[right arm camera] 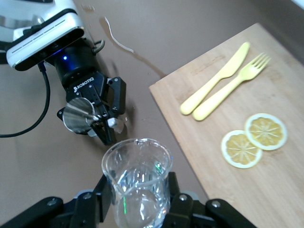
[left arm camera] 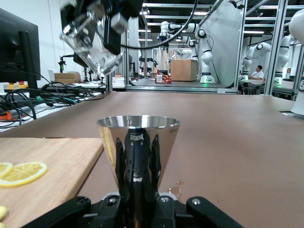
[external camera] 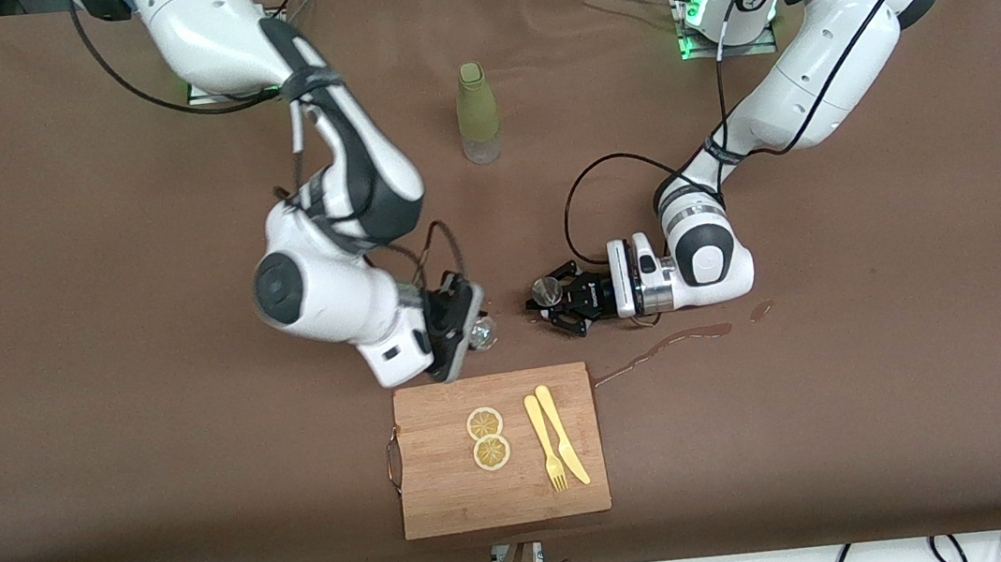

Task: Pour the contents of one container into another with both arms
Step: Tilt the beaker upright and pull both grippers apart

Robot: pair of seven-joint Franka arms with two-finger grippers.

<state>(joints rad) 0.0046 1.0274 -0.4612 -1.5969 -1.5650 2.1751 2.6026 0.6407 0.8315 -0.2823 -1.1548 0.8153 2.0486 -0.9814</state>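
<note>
Two arms meet over the middle of the brown table (external camera: 95,365) in the front view: the right gripper (external camera: 466,327) holds a clear glass beaker (external camera: 481,330) in the air, and the left gripper (external camera: 560,302), low over the table, pinches a small metal cup (external camera: 545,292) — both at the farther edge of one wooden cutting board (external camera: 499,451). On the board lie two lemon slices (external camera: 487,438), one yellow knife (external camera: 561,420) and one yellow fork (external camera: 545,443). One green bottle (external camera: 478,112) stands upright farther from the camera, between the two bases; a thin spill (external camera: 668,345) trails across the table from the board's corner toward the left arm's end. From the left wrist, the metal cup (left arm camera: 137,142) stands upright with the fingers (left arm camera: 135,175) clamped on its narrow base, the beaker (left arm camera: 90,40) tilted above it. From the right wrist, the beaker (right arm camera: 137,183) sits clamped between the fingers (right arm camera: 183,202), some clear liquid inside — how much is hard to judge; the metal cup (right arm camera: 78,114) is seen mouth-on.
</note>
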